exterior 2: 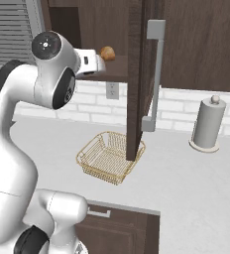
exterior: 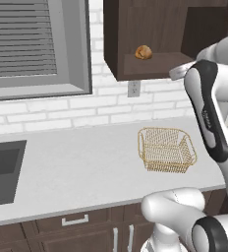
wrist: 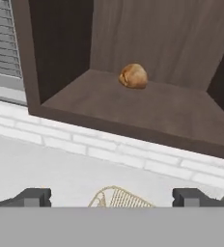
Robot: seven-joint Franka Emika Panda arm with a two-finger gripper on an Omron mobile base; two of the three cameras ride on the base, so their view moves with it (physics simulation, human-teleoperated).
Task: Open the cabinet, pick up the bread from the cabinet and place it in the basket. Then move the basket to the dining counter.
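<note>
The dark brown wooden wall cabinet [exterior 2: 137, 59] already stands open, its door with the long silver bar handle [exterior 2: 154, 74] swung out toward the robot, so the first step looks done. Below it, the golden-tan wire-mesh basket [exterior: 166, 149] sits empty on the light grey table [exterior: 76, 167]. The small round golden-brown bread [wrist: 133, 76] lies on the cabinet shelf, with the fingers [wrist: 32, 197] spread wide apart, empty and short of it; grasping, dropping and carrying the basket remain.
</note>
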